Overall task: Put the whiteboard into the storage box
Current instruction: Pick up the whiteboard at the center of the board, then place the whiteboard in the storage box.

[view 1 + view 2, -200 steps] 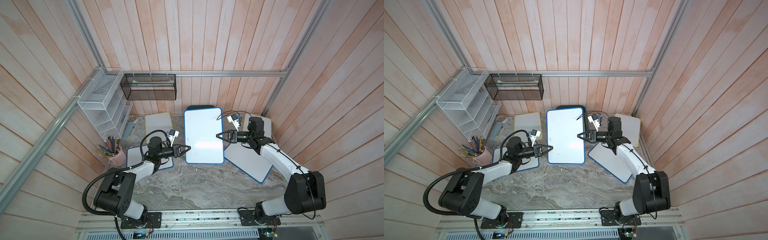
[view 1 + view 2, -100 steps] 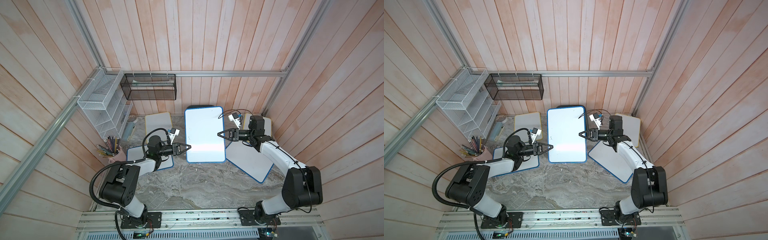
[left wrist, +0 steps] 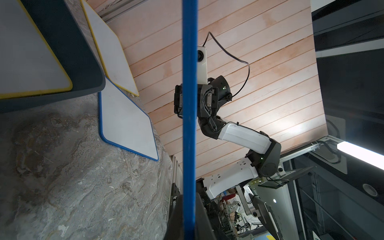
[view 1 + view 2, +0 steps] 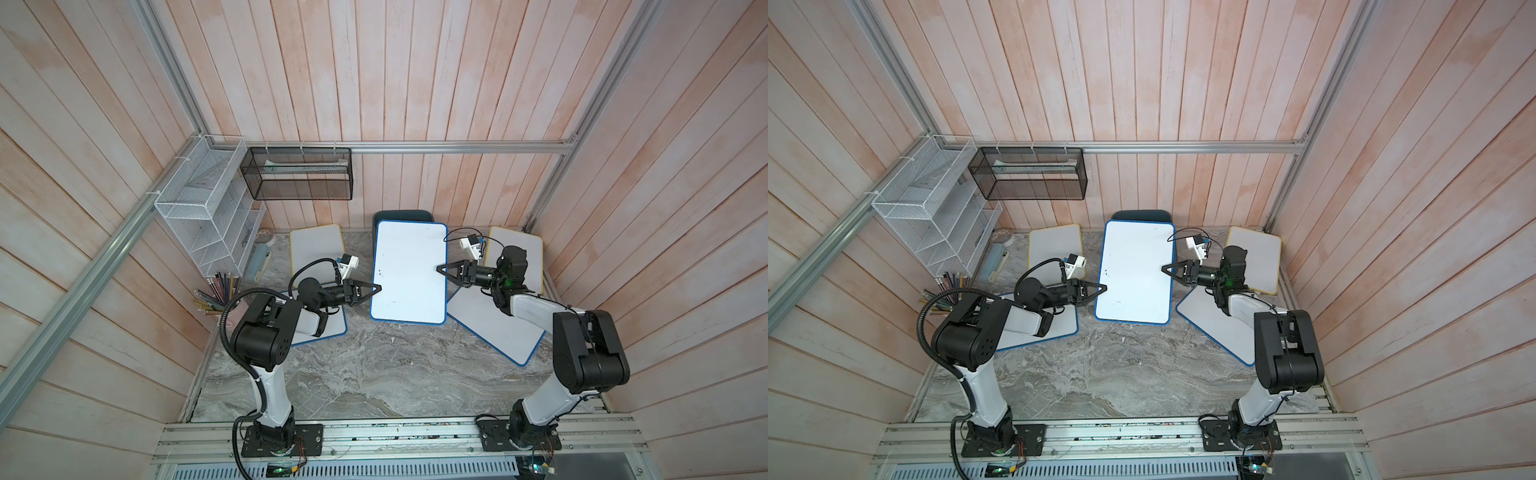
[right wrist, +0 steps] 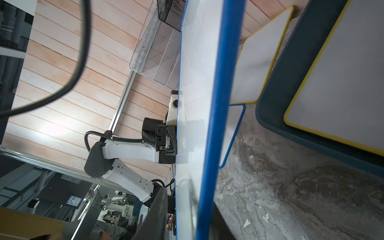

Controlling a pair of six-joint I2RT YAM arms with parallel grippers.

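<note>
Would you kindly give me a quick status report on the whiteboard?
Left gripper shut on edge of blue-framed whiteboard; right gripper open around opposite edge. Board aloft, not yet in storage box. Yellow-framed board already lies inside it.

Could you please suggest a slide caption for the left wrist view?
Left gripper shut on the blue-rimmed whiteboard's edge, right gripper at its far edge; the storage box holds a yellow-rimmed whiteboard.

Over on the left, the white wire rack [image 4: 208,212] hangs off the slanting metal rail [image 4: 95,257], and the black mesh basket [image 4: 299,174] hangs on the back wall just beside it. Below the rack, a cup of pencils [image 4: 216,291] stands on the grey marbled worktop [image 4: 374,374], with a pale oblong case [image 4: 257,264] lying nearby.
</note>
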